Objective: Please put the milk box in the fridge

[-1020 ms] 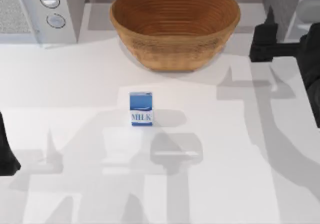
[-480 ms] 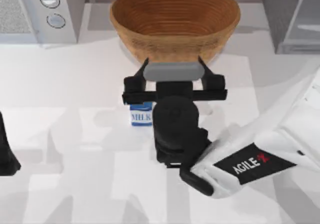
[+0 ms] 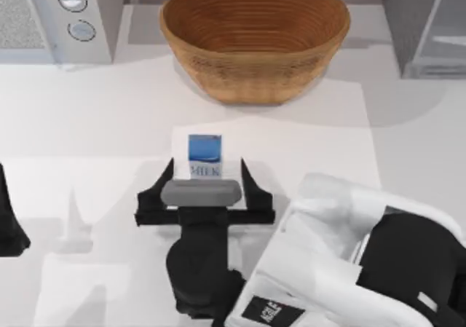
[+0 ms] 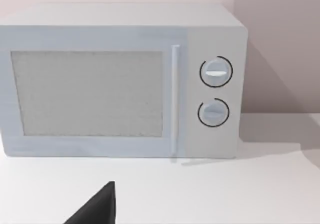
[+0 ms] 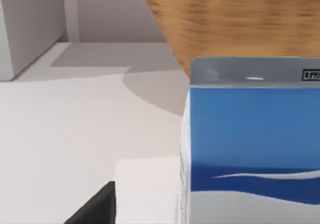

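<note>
Pulled back toward the table's near edge, our right gripper now spreads its fingers wide either side of the milk box, which stands upright in front of the wicker basket, with no contact we can see. Right wrist view: the milk box looms close, basket behind. Our left arm sits parked at the left edge, facing the microwave.

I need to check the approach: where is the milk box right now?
In the top view the milk box stands upright near the table's middle, in front of the wicker basket, with the right gripper open around it.
</note>
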